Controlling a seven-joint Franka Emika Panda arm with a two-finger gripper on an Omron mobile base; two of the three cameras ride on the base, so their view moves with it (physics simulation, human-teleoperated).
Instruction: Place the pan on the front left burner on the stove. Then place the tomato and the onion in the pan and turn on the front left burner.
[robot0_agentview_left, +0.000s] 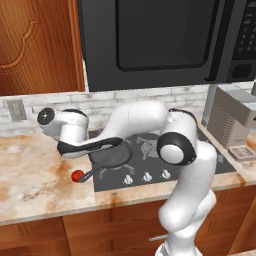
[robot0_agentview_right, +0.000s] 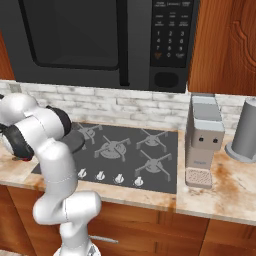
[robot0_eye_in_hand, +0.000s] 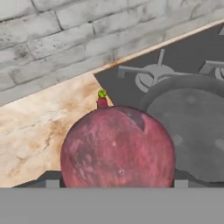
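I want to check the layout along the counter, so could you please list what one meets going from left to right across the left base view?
Wall outlet → tomato → pan → stove knobs → grey appliance at the right.

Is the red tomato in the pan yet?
Not yet. The tomato sits on the counter beside the pan.
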